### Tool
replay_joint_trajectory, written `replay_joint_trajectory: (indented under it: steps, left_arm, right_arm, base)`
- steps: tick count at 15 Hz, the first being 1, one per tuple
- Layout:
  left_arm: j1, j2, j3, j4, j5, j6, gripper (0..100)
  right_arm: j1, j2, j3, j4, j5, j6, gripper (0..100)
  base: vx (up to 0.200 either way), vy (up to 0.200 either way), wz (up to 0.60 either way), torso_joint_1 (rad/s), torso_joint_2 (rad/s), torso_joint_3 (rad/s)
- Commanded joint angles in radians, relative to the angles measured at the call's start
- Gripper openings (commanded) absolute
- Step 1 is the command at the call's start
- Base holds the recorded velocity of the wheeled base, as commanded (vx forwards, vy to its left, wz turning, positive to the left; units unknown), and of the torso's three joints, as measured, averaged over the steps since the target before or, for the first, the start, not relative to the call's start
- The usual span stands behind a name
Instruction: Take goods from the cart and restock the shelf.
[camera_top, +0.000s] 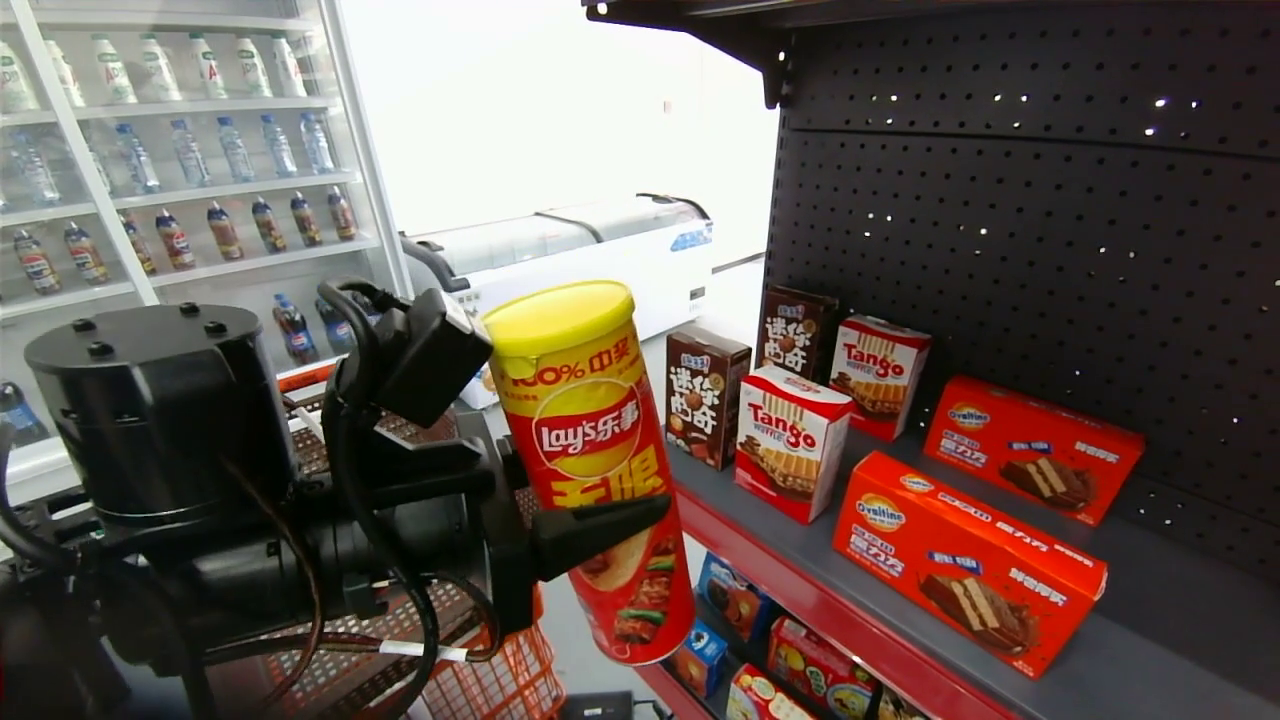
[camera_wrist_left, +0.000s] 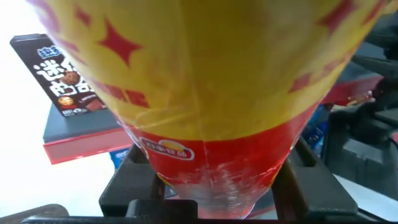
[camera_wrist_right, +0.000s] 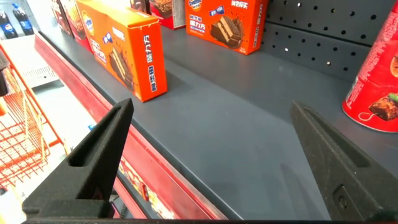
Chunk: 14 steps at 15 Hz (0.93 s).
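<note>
1. Head view: your left gripper (camera_top: 590, 525) pinches the chips can (camera_top: 585, 440) around its middle. The can is slightly tilted, lid up, in the air just off the left end of the shelf (camera_top: 1150, 640). The orange cart (camera_top: 490, 685) is lower down beside it. Brown boxes (camera_top: 705, 395), wafer boxes (camera_top: 795, 440) and orange boxes (camera_top: 965, 560) stand on the shelf.
2. Left wrist view: the chips can (camera_wrist_left: 217, 93) sits clamped between the black fingers (camera_wrist_left: 134, 183), with a brown box (camera_wrist_left: 62, 78) beyond it.
3. Right wrist view: your right gripper (camera_wrist_right: 211, 109) is spread wide and holds nothing, over the bare shelf deck (camera_wrist_right: 236, 124). An orange box (camera_wrist_right: 124, 46) is near, and a second can (camera_wrist_right: 379, 87) stands by the pegboard.
</note>
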Motion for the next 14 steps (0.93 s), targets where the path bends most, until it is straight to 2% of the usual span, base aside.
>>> replay_joint_trajectory:
  steps: [1, 4, 5, 7, 8, 9, 14]
  left_arm:
    - [-0.001, -0.017, 0.004, 0.003, -0.008, 0.0, 0]
    - [-0.018, -0.067, 0.013, 0.075, -0.028, 0.0, 0]
    - [-0.03, -0.115, 0.033, 0.129, -0.051, 0.002, 0]
    - [-0.045, -0.176, 0.076, 0.171, -0.072, 0.002, 0]
    - [-0.047, -0.202, 0.105, 0.18, -0.072, 0.005, 0]
    - [-0.045, -0.23, 0.144, 0.181, -0.072, 0.031, 0]
    - [-0.041, -0.264, 0.183, 0.183, -0.074, 0.043, 0]
  right_arm:
    - [0.001, 0.001, 0.0, -0.001, 0.0, 0.0, 100]
    - [0.001, 0.001, 0.0, -0.001, 0.0, 0.0, 100]
    - [0.001, 0.001, 0.0, -0.001, 0.002, -0.002, 100]
    - [0.001, 0.001, 0.0, -0.001, 0.002, -0.002, 100]
    - [0.001, 0.001, 0.0, -0.001, 0.002, -0.002, 100]
    - [0.001, 0.001, 0.0, -0.001, 0.002, -0.002, 100]
    - [0.001, 0.001, 0.0, 0.001, 0.002, -0.002, 100]
  base:
    - [0.0, 0.0, 0.0, 0.0, 0.0, 0.0]
    - [0.0, 0.0, 0.0, 0.0, 0.0, 0.0]
    - [0.0, 0.0, 0.0, 0.0, 0.0, 0.0]
    - [0.0, 0.0, 0.0, 0.0, 0.0, 0.0]
    - [0.0, 0.0, 0.0, 0.0, 0.0, 0.0]
    - [0.0, 0.0, 0.0, 0.0, 0.0, 0.0]
    - [0.0, 0.0, 0.0, 0.0, 0.0, 0.0]
